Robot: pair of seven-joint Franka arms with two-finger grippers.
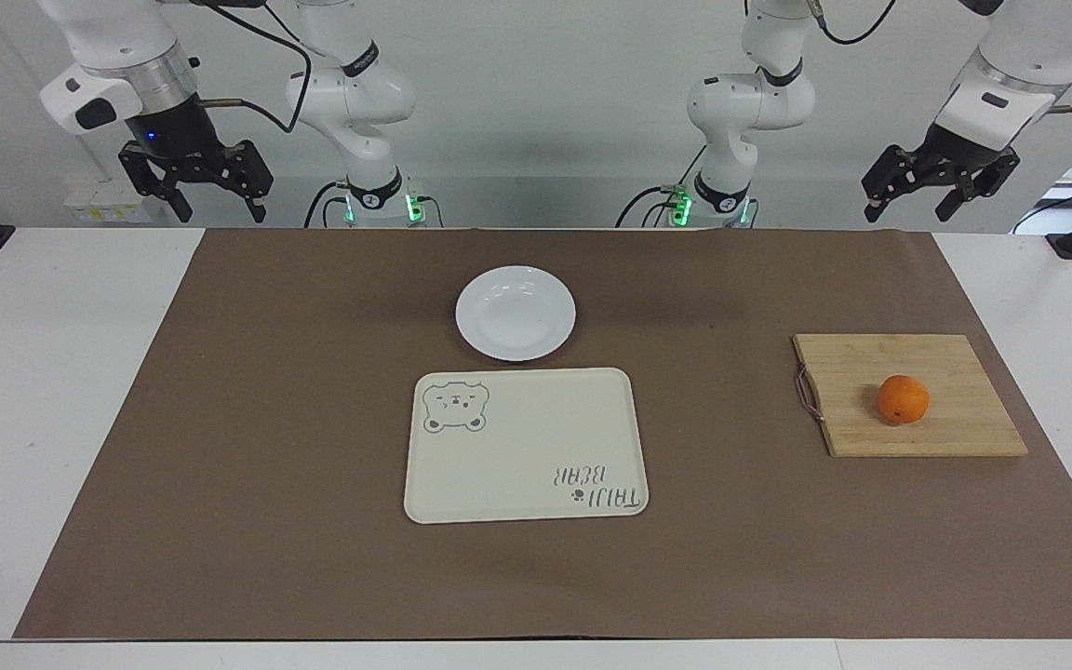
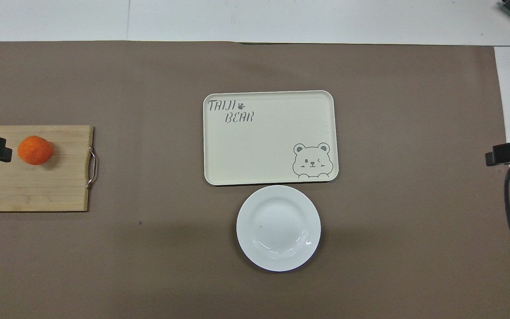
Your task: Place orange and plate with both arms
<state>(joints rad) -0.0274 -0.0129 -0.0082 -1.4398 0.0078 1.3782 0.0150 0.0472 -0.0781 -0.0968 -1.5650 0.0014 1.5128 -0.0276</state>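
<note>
Both tools hang wide and empty at the robots' end of the table: left tool (image 1: 941,191), right tool (image 1: 196,186). Best, I judge, that the left drops straight over the orange (image 1: 903,399) on the cutting board (image 1: 964,372), while the right takes the plate (image 1: 515,313) by its rim beside the tray (image 1: 527,447).

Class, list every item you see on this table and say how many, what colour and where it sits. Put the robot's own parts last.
mat: one, brown, covering the table
plate: one, white, on the mat, nearer the robots than the tray
tray: one, cream, mid-mat
cutting board: one, wooden, toward the left arm's end
orange: one, orange, on the cutting board
left end effector: one, black, raised, open, waiting
right end effector: one, black, raised, open
</note>
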